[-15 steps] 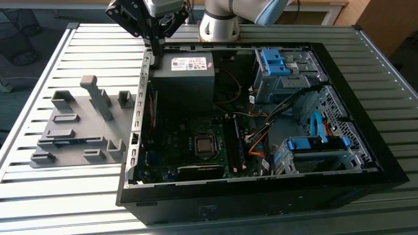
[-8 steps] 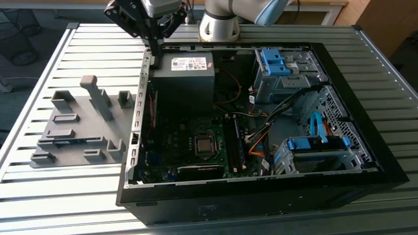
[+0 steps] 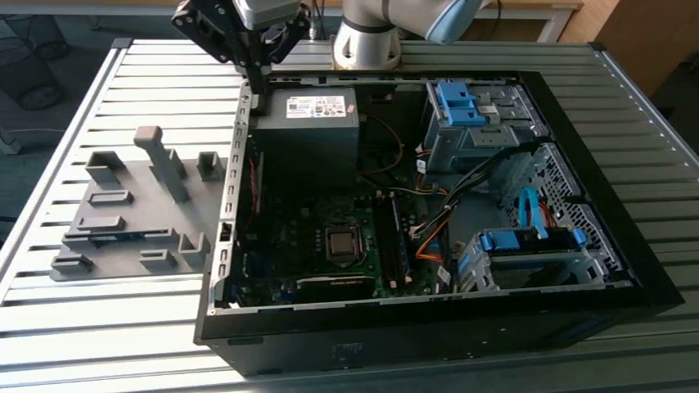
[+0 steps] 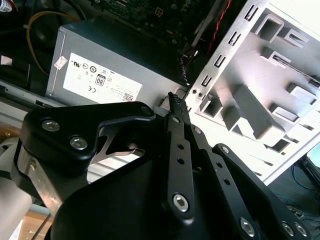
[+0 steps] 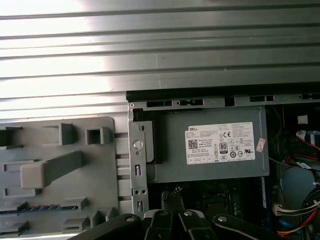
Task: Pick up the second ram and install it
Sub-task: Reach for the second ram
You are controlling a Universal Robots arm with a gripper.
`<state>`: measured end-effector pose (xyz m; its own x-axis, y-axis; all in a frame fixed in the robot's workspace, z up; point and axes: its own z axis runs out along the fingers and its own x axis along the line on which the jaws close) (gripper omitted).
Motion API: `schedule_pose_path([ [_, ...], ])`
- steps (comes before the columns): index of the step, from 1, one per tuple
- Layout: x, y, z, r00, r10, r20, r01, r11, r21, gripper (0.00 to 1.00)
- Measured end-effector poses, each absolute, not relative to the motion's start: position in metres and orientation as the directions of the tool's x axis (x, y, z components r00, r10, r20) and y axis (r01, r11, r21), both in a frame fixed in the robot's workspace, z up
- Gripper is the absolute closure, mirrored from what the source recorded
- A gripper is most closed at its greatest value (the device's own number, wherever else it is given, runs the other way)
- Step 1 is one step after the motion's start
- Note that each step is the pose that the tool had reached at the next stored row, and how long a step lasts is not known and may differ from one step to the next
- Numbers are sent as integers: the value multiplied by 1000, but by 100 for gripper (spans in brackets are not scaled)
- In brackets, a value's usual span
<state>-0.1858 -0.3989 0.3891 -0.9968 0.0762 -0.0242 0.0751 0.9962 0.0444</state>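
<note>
The second ram (image 3: 118, 237) is a thin blue-green strip. It lies in a slot of the grey holder plate (image 3: 65, 205) on the exterior view's left, beside the open computer case (image 3: 437, 332). In the first wrist view the second ram (image 5: 35, 207) shows as a blue strip low on the plate (image 5: 100, 165). My gripper (image 3: 259, 82) hangs over the case's wall at the far corner, by the power supply (image 3: 311, 123). It is well apart from the ram. Its fingers (image 4: 173, 100) are shut with nothing between them, and the gripper (image 5: 172, 195) looks the same in the first wrist view.
Several grey blocks, one a tall post (image 3: 164, 164), stand on the holder plate. Inside the case are the motherboard (image 3: 317, 237), a green strip upright in a slot (image 3: 390, 241), loose cables (image 3: 437, 221) and blue drive bays (image 3: 529, 241). The slatted metal table (image 3: 142, 74) surrounds everything.
</note>
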Motion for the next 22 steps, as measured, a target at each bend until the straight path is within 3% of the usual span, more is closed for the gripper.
schedule_pose_path([
  [22, -192, -399, 388, -997, 76, -24, 75, 996, 44, 89],
])
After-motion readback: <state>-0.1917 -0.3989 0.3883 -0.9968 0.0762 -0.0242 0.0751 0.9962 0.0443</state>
